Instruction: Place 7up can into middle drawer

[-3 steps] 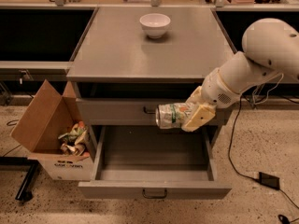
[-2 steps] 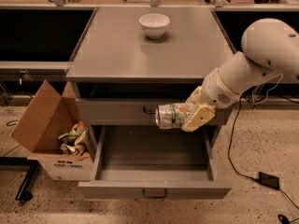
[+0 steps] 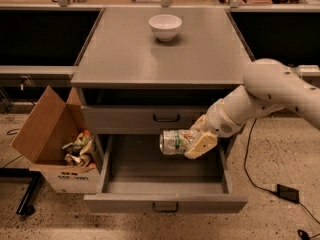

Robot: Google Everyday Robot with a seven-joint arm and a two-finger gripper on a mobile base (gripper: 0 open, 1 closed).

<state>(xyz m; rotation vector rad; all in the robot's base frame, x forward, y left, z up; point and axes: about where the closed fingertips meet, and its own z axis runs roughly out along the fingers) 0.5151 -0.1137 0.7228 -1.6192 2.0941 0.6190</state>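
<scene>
- Brown cardboard box [image 3: 42, 129], far left: stands on the floor beside the cabinet [image 3: 125, 59].
- Middle drawer [image 3: 165, 204]: pulled open, grey.
- White bowl [image 3: 165, 26]: on the cabinet top.
- 7up can [image 3: 174, 141]: held sideways above the open drawer's interior.
- My gripper [image 3: 194, 144]: just right of the can, jaws clamped on its end; my arm [image 3: 270, 91] reaches in from the right.

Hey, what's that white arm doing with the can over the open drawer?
A robot arm is putting a drink can away. Its gripper is closed on the 7up can, holding it on its side above the inside of the middle drawer, which is pulled out. The can is not yet set down. A white bowl sits on the cabinet top.
</scene>
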